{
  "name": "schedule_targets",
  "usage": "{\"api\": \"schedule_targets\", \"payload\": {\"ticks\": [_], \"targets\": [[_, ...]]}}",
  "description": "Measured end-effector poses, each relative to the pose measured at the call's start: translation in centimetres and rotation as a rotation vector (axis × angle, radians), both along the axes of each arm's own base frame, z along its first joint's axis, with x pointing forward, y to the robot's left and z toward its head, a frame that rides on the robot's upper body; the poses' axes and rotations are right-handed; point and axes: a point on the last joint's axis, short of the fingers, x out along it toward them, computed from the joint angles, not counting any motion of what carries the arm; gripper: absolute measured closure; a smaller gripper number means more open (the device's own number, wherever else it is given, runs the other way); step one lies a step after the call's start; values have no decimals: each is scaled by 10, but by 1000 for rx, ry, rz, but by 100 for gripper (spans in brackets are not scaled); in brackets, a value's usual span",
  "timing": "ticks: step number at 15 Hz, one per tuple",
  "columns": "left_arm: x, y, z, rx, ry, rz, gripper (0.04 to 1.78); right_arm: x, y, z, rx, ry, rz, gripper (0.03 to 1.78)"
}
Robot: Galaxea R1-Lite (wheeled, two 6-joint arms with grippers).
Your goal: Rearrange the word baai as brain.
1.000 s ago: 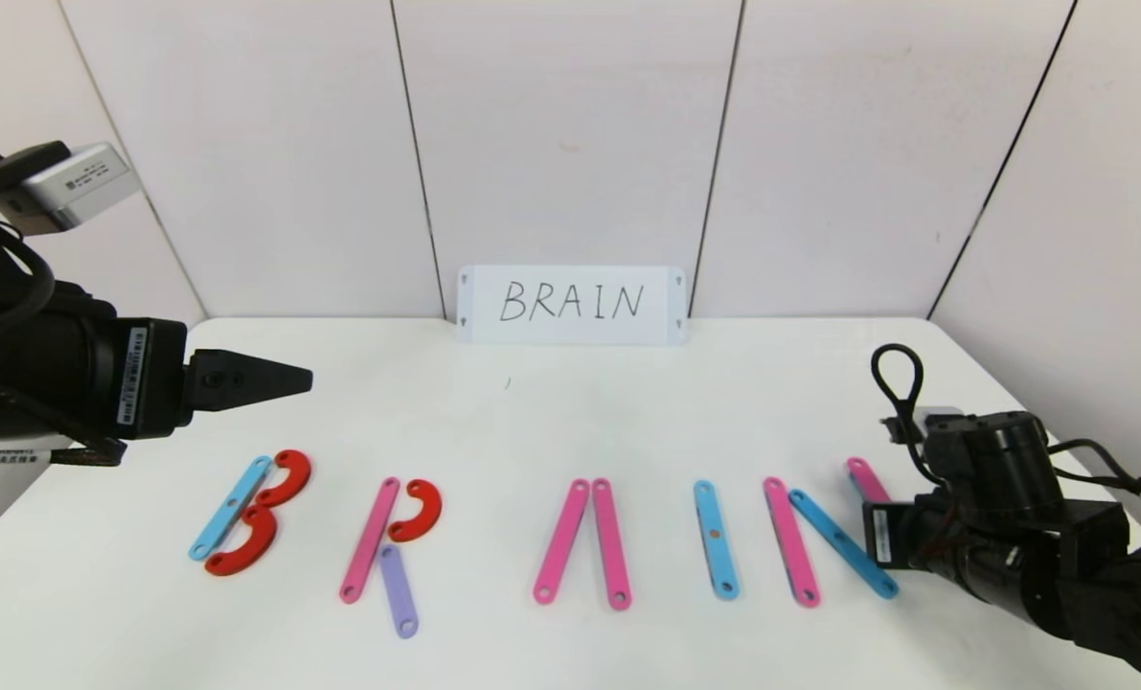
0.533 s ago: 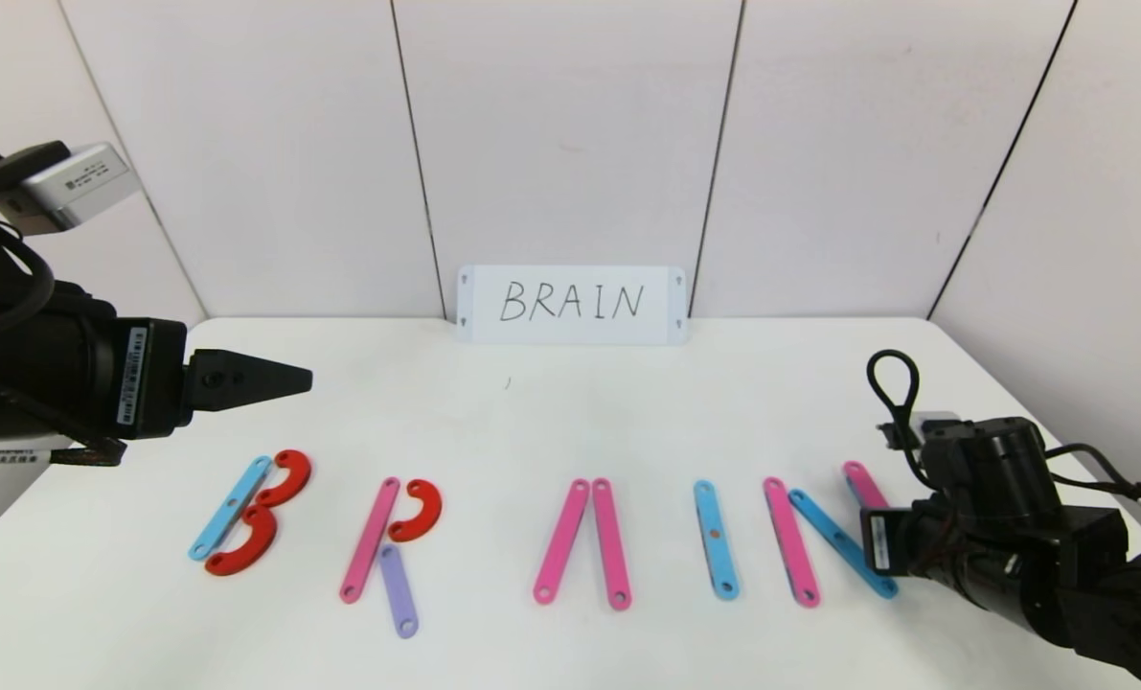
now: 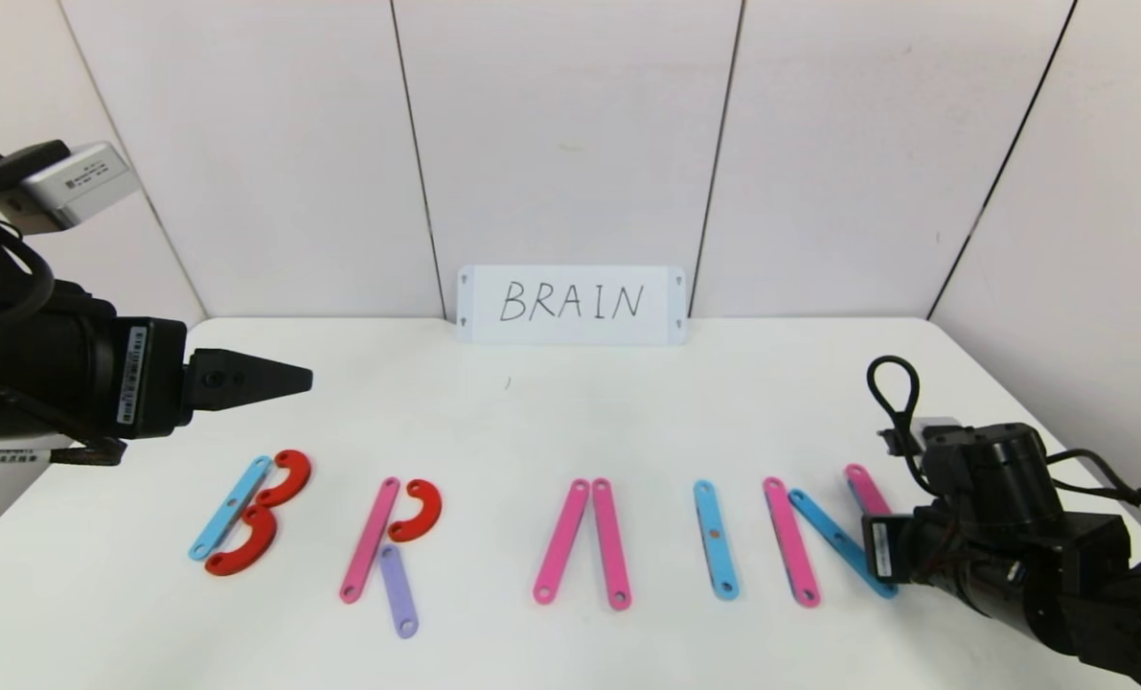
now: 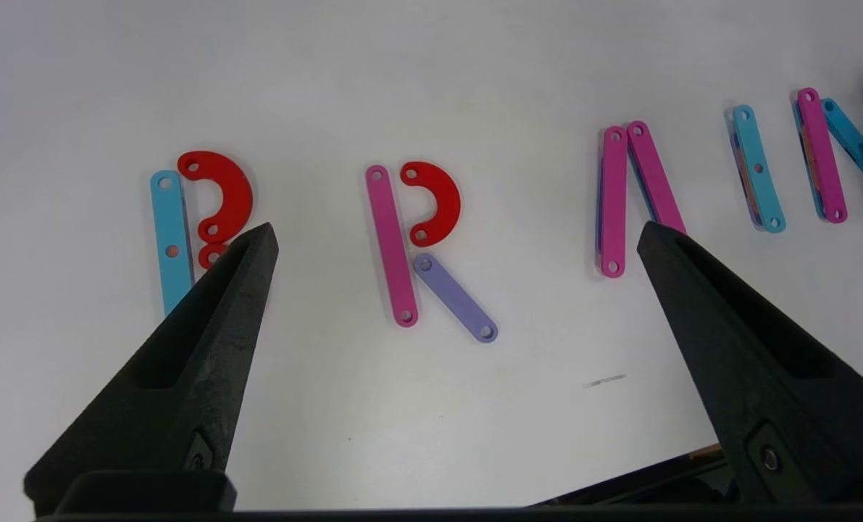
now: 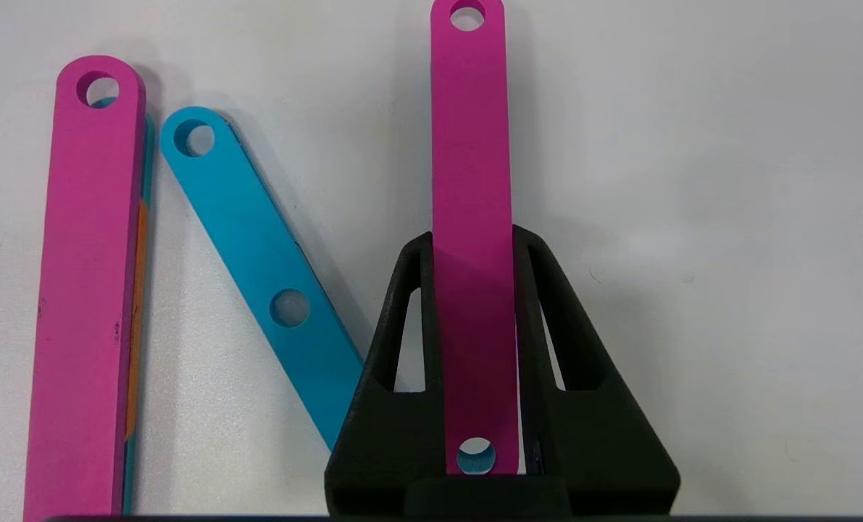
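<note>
Right hand (image 5: pixel 474 348) low on table (image 3: pixel 551 402), clamped on last pink strip (image 5: pixel 471 145) of N. Left hand (image 4: pixel 453 239) spread wide, hovering above B (image 3: pixel 249 513).

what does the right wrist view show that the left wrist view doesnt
Only the right wrist view shows the right hand shut on the last pink strip of the N. Only the left wrist view shows the open left hand hovering over the B, R, A and I. Both show the N's first pink strip and blue diagonal.
</note>
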Motion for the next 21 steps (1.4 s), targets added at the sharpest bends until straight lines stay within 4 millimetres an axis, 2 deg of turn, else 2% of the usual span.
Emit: {"api": "schedule_targets", "payload": {"ticks": [3, 6, 11, 14, 16, 21], "targets": [[0, 0, 0, -1, -1, 0, 8, -1, 2, 0, 1, -9, 9, 147], [-1, 0, 1, -1, -3, 0, 8, -2, 2, -1, -2, -8, 10, 126], [-1, 0, 1, -1, -3, 0, 8, -2, 2, 1, -6, -15, 4, 46], [-1, 0, 1, -2, -3, 0, 8, -1, -1, 14, -3, -66, -4, 15], [-1, 0, 0, -1, -1, 0, 8, -2, -7, 30, -9, -130, -14, 7], [-1, 0, 1, -3, -2, -1, 8, -19, -20, 72, -58, -291, -17, 7]]}}
